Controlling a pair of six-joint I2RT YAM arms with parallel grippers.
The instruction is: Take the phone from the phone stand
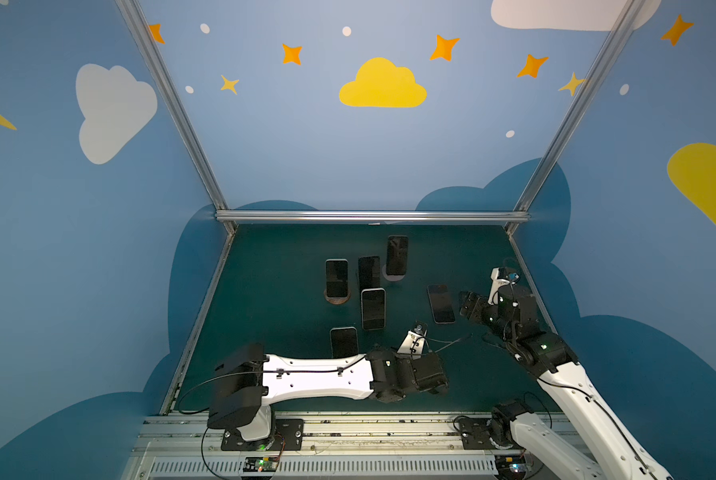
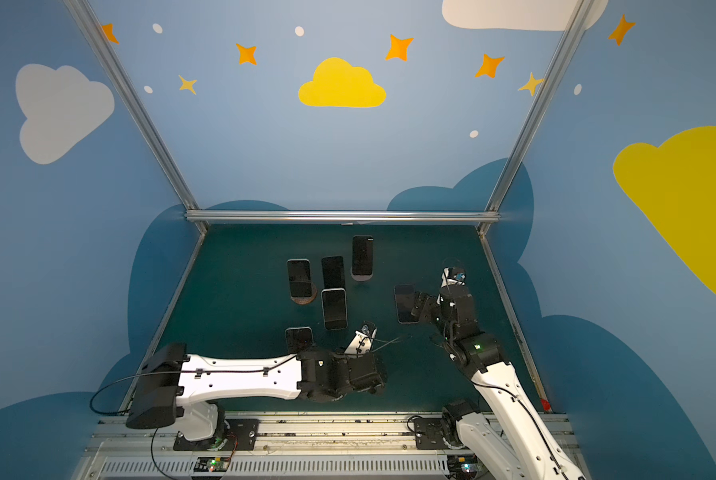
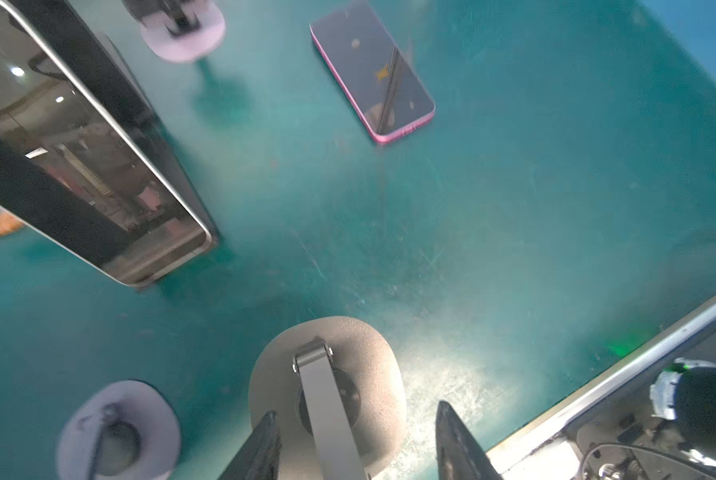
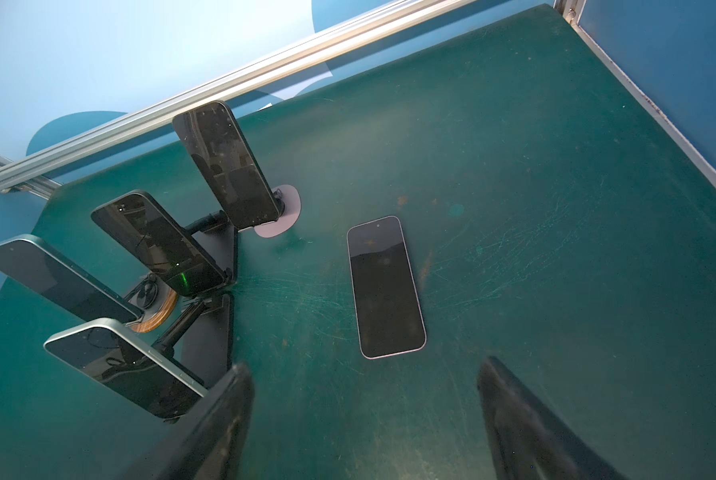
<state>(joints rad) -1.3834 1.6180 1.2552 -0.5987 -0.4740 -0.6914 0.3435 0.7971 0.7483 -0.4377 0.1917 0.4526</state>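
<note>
- Green counter [image 1: 265,311], blue starry walls [image 1: 348,158].
- Right end effector [image 1: 464,307] gapes, empty; a phone [image 1: 373,308] lies flat at its nine o'clock in a top view, long axis upright.
- Left end effector [image 3: 356,411] parted, nothing clamped.

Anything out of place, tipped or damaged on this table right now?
One phone lies flat on the green mat, apart from the phones propped on stands, and a grey stand by the left gripper holds no phone. Nothing looks tipped or damaged.
</note>
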